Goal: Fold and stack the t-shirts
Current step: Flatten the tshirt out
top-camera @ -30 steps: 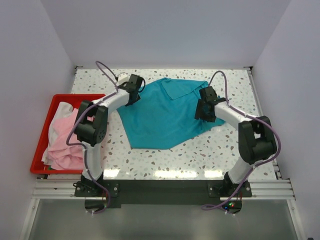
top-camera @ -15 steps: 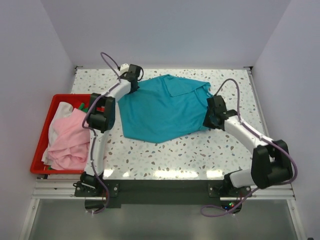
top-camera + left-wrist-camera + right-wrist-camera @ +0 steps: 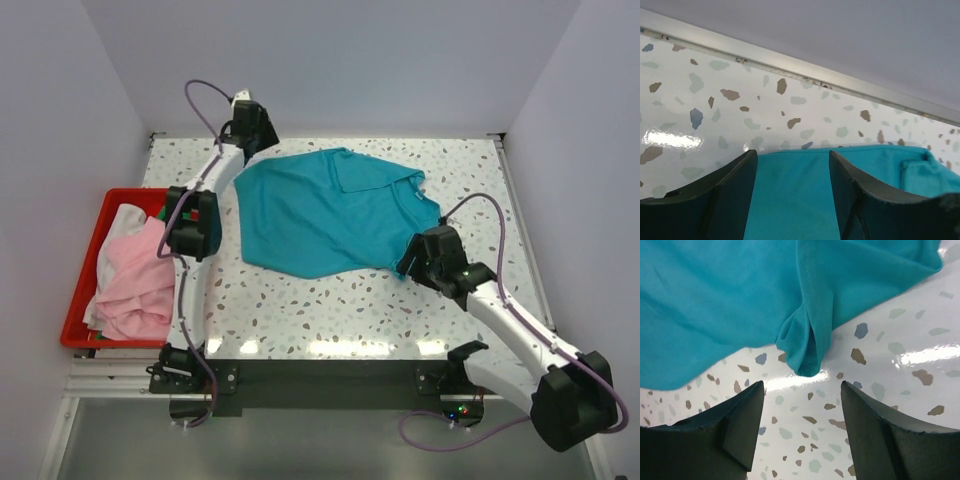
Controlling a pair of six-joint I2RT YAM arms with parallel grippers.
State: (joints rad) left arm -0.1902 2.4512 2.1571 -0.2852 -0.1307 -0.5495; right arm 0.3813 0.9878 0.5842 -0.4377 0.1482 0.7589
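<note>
The left gripper, fingers apart, is at the far left edge of the teal t-shirt. The right gripper, also apart, hovers just beside its bunched near right corner. The shirt lies spread on the speckled tabletop.

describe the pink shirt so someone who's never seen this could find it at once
Look left of the speckled table to the red bin. The pink shirt is crumpled in its near part, unlike the white piece behind it and the teal shirt spread on the table.
</note>
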